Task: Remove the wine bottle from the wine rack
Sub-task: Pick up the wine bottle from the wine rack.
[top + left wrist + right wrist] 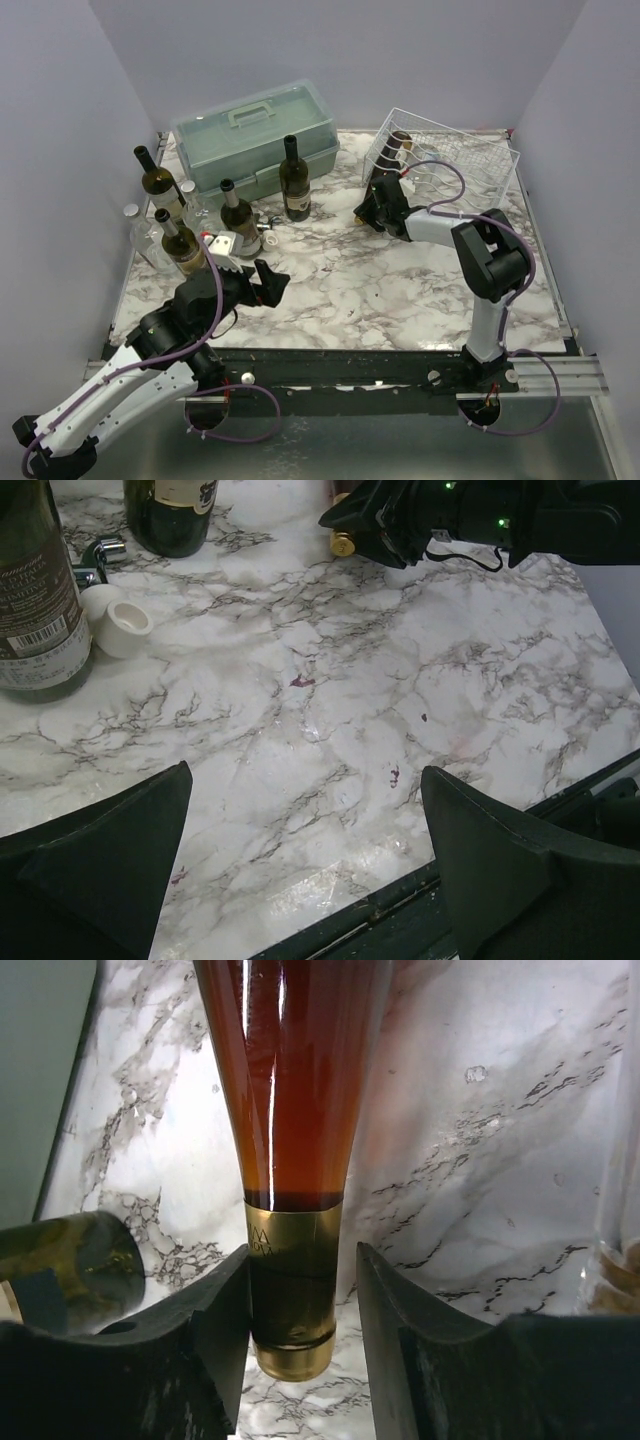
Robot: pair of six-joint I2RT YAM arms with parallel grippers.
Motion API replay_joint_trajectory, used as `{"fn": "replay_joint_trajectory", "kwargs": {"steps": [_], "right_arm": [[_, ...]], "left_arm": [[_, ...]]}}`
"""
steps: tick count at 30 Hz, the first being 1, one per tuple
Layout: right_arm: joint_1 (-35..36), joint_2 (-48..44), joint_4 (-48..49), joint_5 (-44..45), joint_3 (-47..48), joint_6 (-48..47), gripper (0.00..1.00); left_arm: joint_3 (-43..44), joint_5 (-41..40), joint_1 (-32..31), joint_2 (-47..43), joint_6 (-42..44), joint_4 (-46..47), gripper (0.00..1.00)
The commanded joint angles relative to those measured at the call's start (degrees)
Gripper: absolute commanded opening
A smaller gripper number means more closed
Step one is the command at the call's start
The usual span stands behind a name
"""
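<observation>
While my right gripper (303, 1295) straddles the neck of the wine bottle (290, 1080) without yet clamping it, the main danger is a poor hold. One of its fingers (215, 1310) rests against the gold foil (293, 1250). The other stands just off it, so I count this as not yet grasping. The foil is smooth, so a pull on a loose hold would, I judge, let the gripper slide off the mouth and leave the bottle where it lies. A hold this near the tip also puts the heavy body far from my fingers. Once clear of the wine rack (470, 150), the bottle could droop, knock the wires or drop onto the desk (350, 290). Dragging it out at an angle might snag its shoulder and tug the light rack along.

The bottle lies at the rack's left end, its neck pointing out of the near side. It is slim, glossy amber-red glass tapering to a gold capsule with small lettering.

My left gripper (305, 775) is spread wide and holds nothing, well apart from the rack, off its near-left side.
</observation>
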Motion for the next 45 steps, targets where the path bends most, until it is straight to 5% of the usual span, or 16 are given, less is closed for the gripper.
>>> {"fn": "replay_joint_trajectory", "kwargs": {"steps": [1,9,13,45], "right_arm": [[0.33,1.55,3.42,0.63,0.04,1.36,0.43],[0.41,-2.66,5.68,-2.70,-3.67,2.66,0.11],[1.20,-5.83,5.54,-3.12,-5.40,3.77,0.04],[11.03,-14.89,-5.01,-13.19,-8.74,9.47,0.00]], "left_arm": [[-1.16,-2.09,0.11,-0.76,-0.20,-1.04,0.99],[-2.47,-2.26,0.11,-1.41,-0.68,-1.05,0.99],[-2.50,-2.20,0.13,-1.29,-0.54,-1.05,0.99],[-1.96,-3.06,0.11,-0.78,1.12,-0.34,0.99]]}}
